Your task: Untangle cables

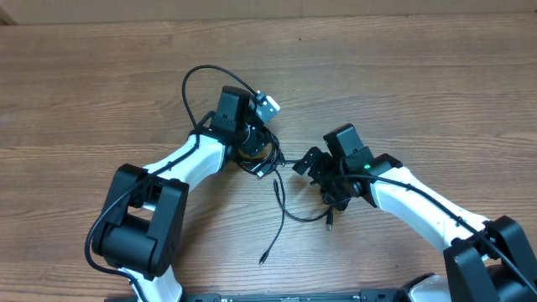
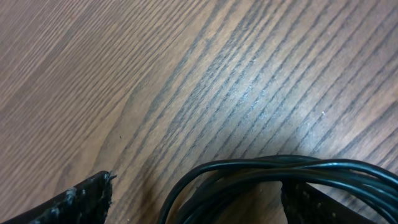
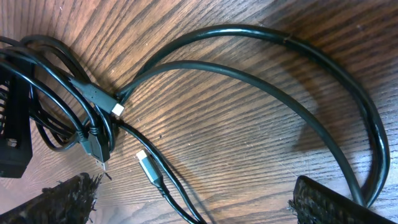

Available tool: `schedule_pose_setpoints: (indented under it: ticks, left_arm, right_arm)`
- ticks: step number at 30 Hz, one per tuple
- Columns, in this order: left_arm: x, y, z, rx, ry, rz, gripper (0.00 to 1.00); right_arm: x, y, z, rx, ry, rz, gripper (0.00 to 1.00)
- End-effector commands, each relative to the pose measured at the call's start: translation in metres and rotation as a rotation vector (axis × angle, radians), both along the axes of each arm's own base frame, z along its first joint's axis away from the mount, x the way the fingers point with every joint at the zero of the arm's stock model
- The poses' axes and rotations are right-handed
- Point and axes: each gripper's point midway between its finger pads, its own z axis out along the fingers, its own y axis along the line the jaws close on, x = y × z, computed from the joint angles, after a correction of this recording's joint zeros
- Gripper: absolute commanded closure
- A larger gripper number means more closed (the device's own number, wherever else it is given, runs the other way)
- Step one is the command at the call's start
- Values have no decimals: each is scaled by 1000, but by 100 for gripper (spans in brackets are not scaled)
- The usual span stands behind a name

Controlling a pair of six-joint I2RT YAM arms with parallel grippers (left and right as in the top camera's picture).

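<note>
The cables (image 1: 267, 164) are thin black cords, bunched in a tangle at mid-table. One loop arcs away to the right and one tail ends in a plug (image 1: 262, 258) near the front. My left gripper (image 1: 252, 143) sits over the tangle. In the left wrist view its fingers (image 2: 81, 199) stand wide apart, open, with the cable bundle (image 2: 249, 174) lying between them and close to the right finger. My right gripper (image 1: 317, 168) is just right of the tangle, open. A silver-tipped plug (image 3: 146, 163) and its cord lie between its fingers (image 3: 336, 205), untouched.
Bare wood-grain table (image 1: 101, 101) all round. Two long cable loops (image 3: 298, 118) sweep across the right wrist view. A second plug (image 3: 115, 107) rests by the knot. A black block (image 3: 12, 137) stands at that view's left edge.
</note>
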Motion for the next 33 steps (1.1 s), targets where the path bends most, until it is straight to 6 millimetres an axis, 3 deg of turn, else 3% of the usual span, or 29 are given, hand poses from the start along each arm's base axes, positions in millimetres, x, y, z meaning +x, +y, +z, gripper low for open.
schedule_pose_setpoints:
  ticks: [1,11,17,22,28,33]
  left_arm:
    - [2,-4,-2,30,-19,-72,15]
    - [3,-4,-2,62,-41,-118,20]
    - [0,-3,-16,159,-52,-241,21]
    - [5,-5,-26,215,-91,-321,29]
    - [14,-9,-17,203,-141,-314,36]
    - [11,-9,-13,205,-134,-317,35]
  right_arm:
    - [1,0,1,-7,-14,7,0]
    - [4,2,3,0,-27,7,0]
    - [4,2,2,0,-26,7,0]
    - [4,2,3,0,-27,6,0]
    - [5,2,3,2,-31,6,0]
    - [5,2,3,2,-30,6,0]
